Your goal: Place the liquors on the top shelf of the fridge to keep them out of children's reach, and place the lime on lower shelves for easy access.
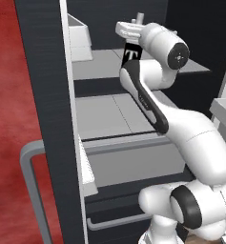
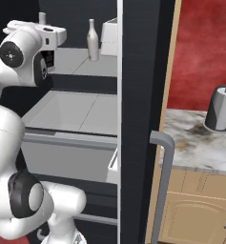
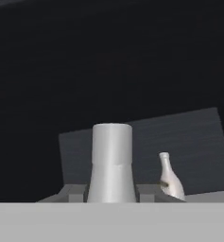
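gripper (image 3: 112,194) clamped on neck of square bottle (image 1: 130,55), over top shelf (image 1: 97,64) inside fridge (image 1: 40,95). slim bottle (image 2: 92,40) upright nearby on same shelf. risk: early release tips square bottle; sideways swing knocks slim one.

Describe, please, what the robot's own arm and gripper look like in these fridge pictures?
The arm is built of glossy white rounded segments, with dark grey to black bands and round caps at the joints and a dark strip along one link. No loose cables show on it. The gripper ends in two small grey, blocky fingertips beneath a white hand housing.
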You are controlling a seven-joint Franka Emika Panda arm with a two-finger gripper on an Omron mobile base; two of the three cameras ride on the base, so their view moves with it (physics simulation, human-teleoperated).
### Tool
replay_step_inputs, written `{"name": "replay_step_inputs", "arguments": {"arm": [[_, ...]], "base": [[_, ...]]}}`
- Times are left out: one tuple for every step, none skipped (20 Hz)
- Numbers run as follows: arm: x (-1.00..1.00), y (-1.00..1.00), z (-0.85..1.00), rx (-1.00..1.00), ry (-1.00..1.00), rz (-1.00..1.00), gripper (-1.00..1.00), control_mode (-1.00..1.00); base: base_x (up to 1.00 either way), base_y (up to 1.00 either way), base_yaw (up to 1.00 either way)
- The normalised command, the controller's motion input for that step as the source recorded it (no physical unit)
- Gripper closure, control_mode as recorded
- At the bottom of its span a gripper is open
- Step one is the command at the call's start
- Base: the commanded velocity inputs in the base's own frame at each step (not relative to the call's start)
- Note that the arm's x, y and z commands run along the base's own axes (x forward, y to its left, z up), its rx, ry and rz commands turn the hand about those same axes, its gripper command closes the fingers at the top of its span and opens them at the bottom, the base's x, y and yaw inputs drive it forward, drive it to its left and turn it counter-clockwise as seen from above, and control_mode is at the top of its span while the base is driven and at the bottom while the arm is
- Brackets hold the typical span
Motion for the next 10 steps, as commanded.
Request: {"name": "replay_step_inputs", "arguments": {"arm": [[0.49,0.25,0.0,0.0,0.07,0.01,1.0,-1.0],[0.48,0.24,0.0,0.0,0.05,0.02,1.0,-1.0],[0.49,0.24,0.0,0.0,0.04,0.02,1.0,-1.0],[0.46,0.26,0.0,0.0,0.02,0.02,1.0,-1.0],[0.47,0.28,0.0,0.0,0.02,0.02,1.0,-1.0],[0.48,0.28,0.0,0.0,0.01,0.02,1.0,-1.0],[0.48,0.26,0.0,0.0,0.0,0.02,1.0,-1.0],[0.48,0.27,0.0,-0.01,0.0,0.02,1.0,-1.0],[0.49,0.28,0.0,-0.02,0.0,0.03,1.0,-1.0],[0.47,0.28,0.0,-0.03,0.0,0.03,1.0,-1.0]], "base": [[0.0,0.0,0.0],[0.0,0.0,0.0],[0.0,0.0,0.0],[0.0,0.0,0.0],[0.0,0.0,0.0],[0.0,0.0,0.0],[0.0,0.0,0.0],[0.0,0.0,0.0],[0.0,0.0,0.0],[0.0,0.0,0.0]]}}
